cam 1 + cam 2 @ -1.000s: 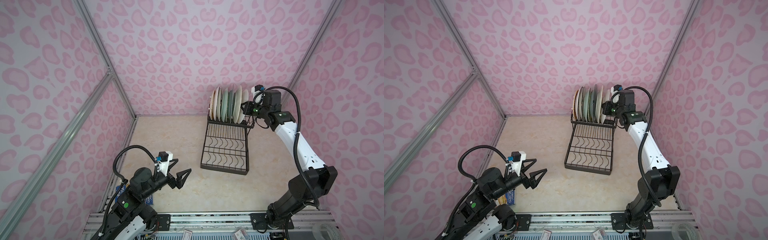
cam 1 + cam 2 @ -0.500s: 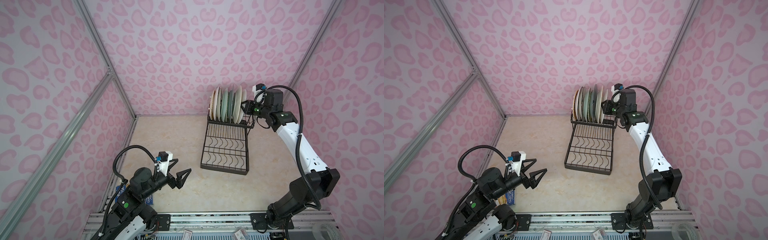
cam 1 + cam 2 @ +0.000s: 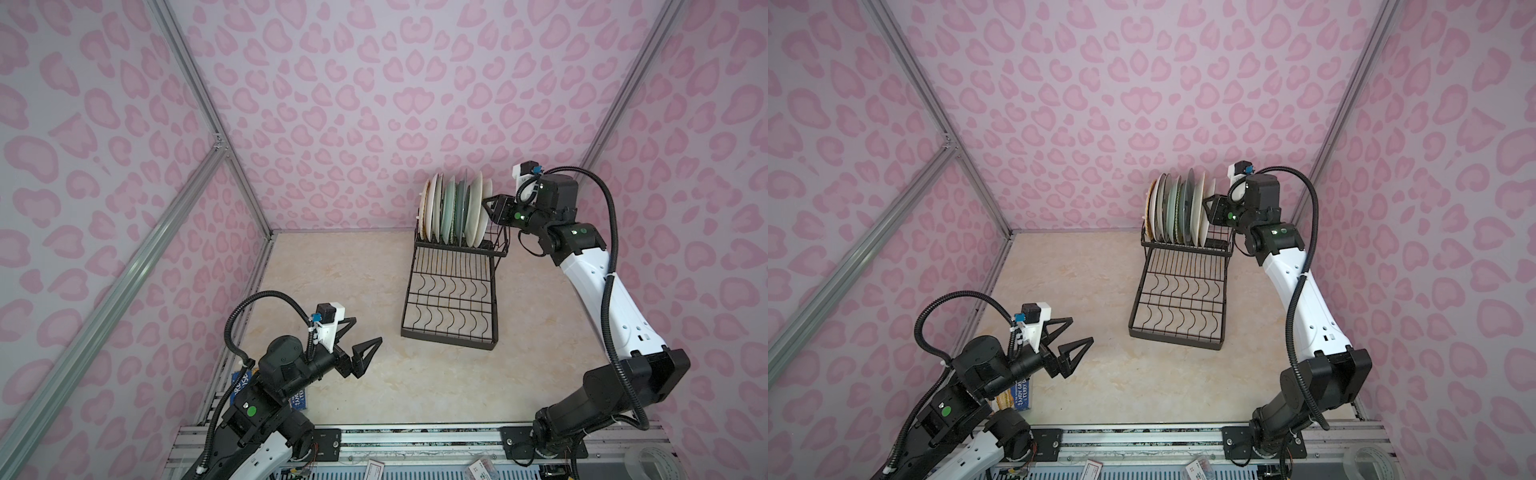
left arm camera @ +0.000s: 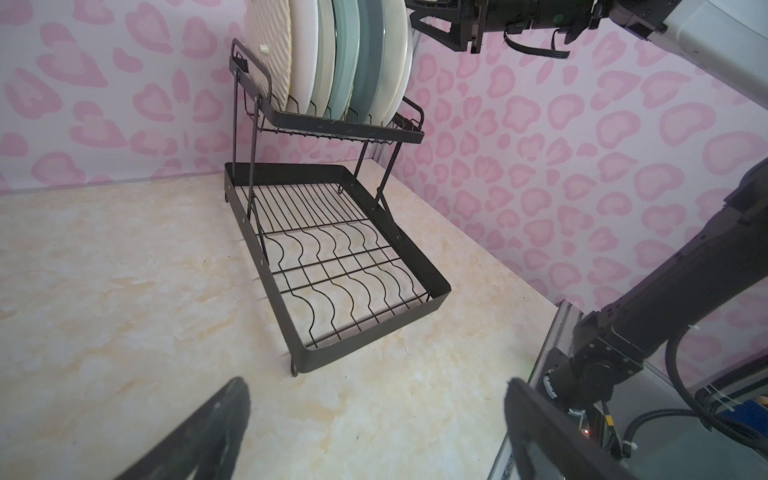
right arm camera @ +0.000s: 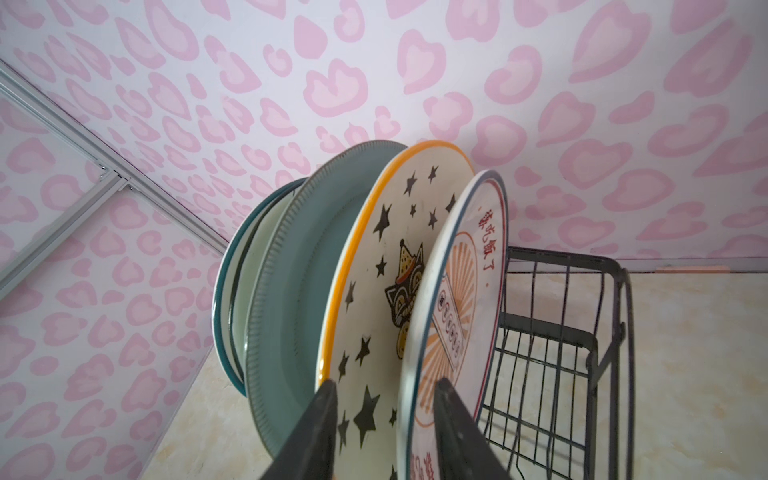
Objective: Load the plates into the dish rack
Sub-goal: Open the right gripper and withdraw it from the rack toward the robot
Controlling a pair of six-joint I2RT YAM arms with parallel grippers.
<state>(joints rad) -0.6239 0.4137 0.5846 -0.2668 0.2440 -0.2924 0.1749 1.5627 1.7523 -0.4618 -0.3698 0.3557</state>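
Several plates (image 3: pixel 455 212) (image 3: pixel 1179 212) stand on edge in the raised tier of the black wire dish rack (image 3: pixel 451 307) (image 3: pixel 1177 307). In the right wrist view the nearest is a white sunburst plate (image 5: pixel 461 291), then a star plate (image 5: pixel 390 266) and a teal-grey plate (image 5: pixel 299 291). My right gripper (image 3: pixel 488 208) (image 5: pixel 386 382) is open, its fingers straddling the sunburst plate's rim with a gap on each side. My left gripper (image 3: pixel 365 330) (image 4: pixel 376 382) hangs wide open and empty over the table at the front left, far from the rack (image 4: pixel 332 266).
A blue-covered book (image 3: pixel 241 384) (image 3: pixel 1017 395) lies at the front left under the left arm. The rack's flat lower tier of wavy wires holds nothing. Pink patterned walls close in behind and beside the rack, and the right end of the raised tier has free slots.
My right gripper's jaws have spread apart around the sunburst plate's rim, and that arm has shifted slightly. The plate stays standing in the rack. The left arm has not moved.
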